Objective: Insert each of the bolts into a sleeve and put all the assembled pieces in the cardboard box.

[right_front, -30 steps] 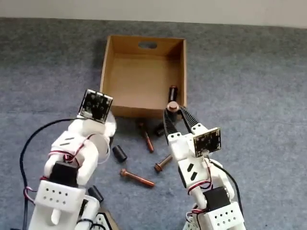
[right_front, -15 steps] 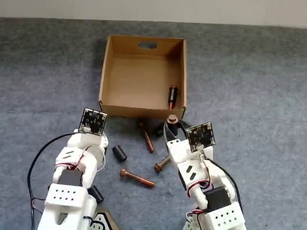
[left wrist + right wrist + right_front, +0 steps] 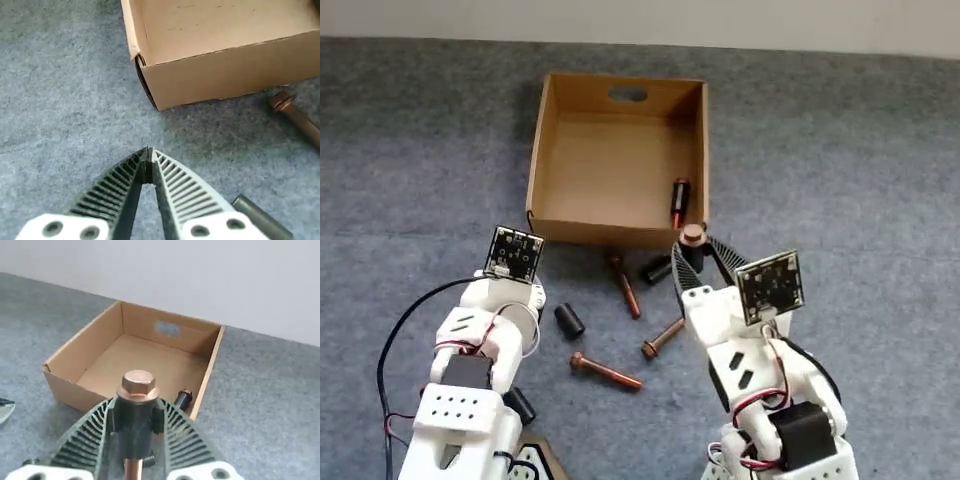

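Leftmost, the left jaws are pressed together tip to tip over the grey carpet (image 3: 60,100), near a front corner of the cardboard box (image 3: 225,70). Further right lie a loose sleeve (image 3: 569,320) and a bare bolt (image 3: 606,371). An assembled piece (image 3: 679,203) lies inside the box. The right jaws grip an upright sleeved bolt (image 3: 136,410) by the box's near right corner.

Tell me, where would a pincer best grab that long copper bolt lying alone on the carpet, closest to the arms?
Probably mid-shank, straight down from above. The bolt lies flat on the carpet, its slim shaft bare with free space either side, so the empty left pincer could open and close across it. The wider head at one end looks harder to pinch.
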